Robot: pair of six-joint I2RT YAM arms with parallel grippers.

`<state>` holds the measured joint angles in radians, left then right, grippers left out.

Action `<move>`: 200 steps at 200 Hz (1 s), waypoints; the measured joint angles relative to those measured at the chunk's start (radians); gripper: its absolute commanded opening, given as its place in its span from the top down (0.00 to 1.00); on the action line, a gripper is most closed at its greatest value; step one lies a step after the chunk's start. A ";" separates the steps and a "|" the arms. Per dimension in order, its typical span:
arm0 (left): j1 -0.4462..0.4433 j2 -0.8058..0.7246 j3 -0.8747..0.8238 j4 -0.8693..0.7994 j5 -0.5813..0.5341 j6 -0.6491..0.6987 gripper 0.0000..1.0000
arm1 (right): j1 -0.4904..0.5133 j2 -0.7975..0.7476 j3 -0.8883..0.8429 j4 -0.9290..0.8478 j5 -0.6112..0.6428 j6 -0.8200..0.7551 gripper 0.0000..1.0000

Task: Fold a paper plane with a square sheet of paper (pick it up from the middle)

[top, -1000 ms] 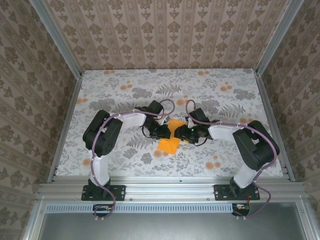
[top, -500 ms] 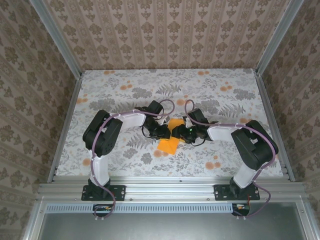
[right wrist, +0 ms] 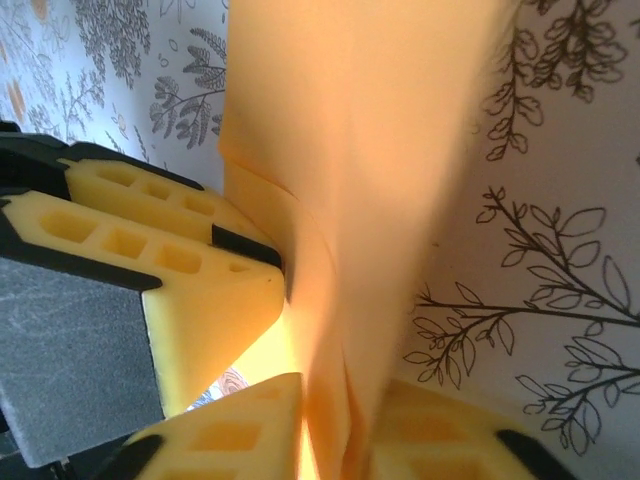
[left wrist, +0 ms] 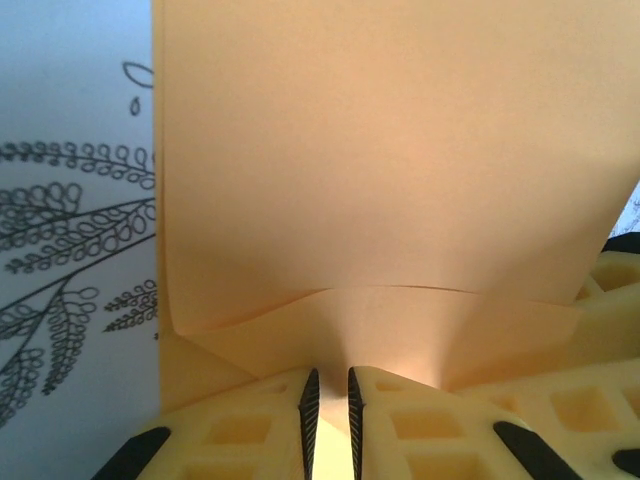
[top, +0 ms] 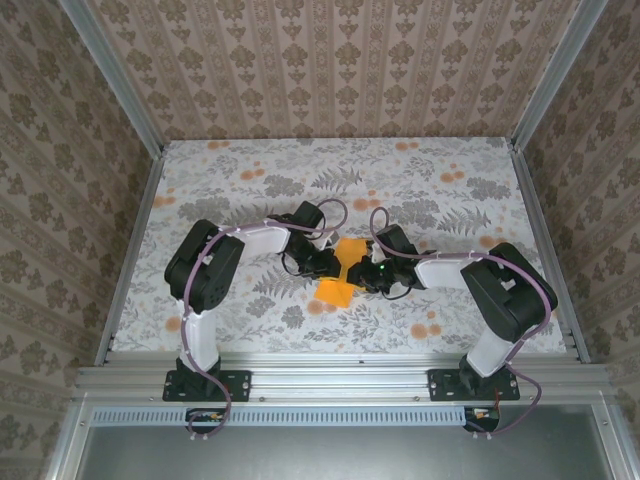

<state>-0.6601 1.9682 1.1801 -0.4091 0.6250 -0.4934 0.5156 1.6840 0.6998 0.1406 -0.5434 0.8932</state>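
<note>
The square sheet of paper (top: pixel 338 288), bright orange and folded into a narrow creased shape, is held at the table's middle between both grippers. My left gripper (top: pixel 329 264) is shut on its left side. In the left wrist view the paper (left wrist: pixel 400 150) fans out from the nearly closed left gripper (left wrist: pixel 328 398), with a fold line across it. My right gripper (top: pixel 363 275) is on the right side of the paper. In the right wrist view the folded layers (right wrist: pixel 370 150) run down between the tips of the right gripper (right wrist: pixel 335 432), which press on them. The left gripper's yellow fingers (right wrist: pixel 190 280) hold the opposite edge.
The tabletop (top: pixel 450 190) carries a grey leaf and orange flower print. Patterned walls stand on three sides. An aluminium rail (top: pixel 340 378) with both arm bases runs along the near edge. Open table lies behind and beside the arms.
My right gripper has slid left onto the paper and closed on it. The left gripper has kept its hold and place.
</note>
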 measured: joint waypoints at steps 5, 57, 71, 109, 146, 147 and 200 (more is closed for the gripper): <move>0.001 0.000 0.000 0.001 0.002 0.000 0.79 | 0.000 0.000 0.000 0.003 -0.001 0.004 0.87; 0.021 -0.068 -0.008 -0.011 -0.013 -0.024 0.62 | 0.000 -0.013 0.001 0.005 -0.011 -0.003 0.98; 0.038 -0.109 -0.008 -0.013 -0.019 -0.029 0.58 | -0.004 -0.031 0.008 -0.021 -0.011 -0.016 0.99; 0.074 -0.220 -0.008 -0.038 -0.031 -0.029 0.50 | -0.021 -0.086 0.069 -0.149 0.006 -0.091 1.00; 0.094 -0.290 -0.009 -0.066 -0.035 -0.029 0.40 | -0.027 -0.137 0.188 -0.402 0.097 -0.219 0.99; 0.095 -0.293 -0.009 -0.067 -0.035 -0.029 0.39 | -0.027 -0.140 0.194 -0.415 0.101 -0.227 0.99; 0.132 -0.404 -0.037 -0.077 -0.029 -0.029 0.21 | -0.027 -0.250 0.423 -0.885 0.421 -0.426 1.00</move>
<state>-0.5282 1.5646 1.1435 -0.4866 0.5957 -0.5228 0.4885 1.4342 1.1233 -0.7448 -0.1226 0.4675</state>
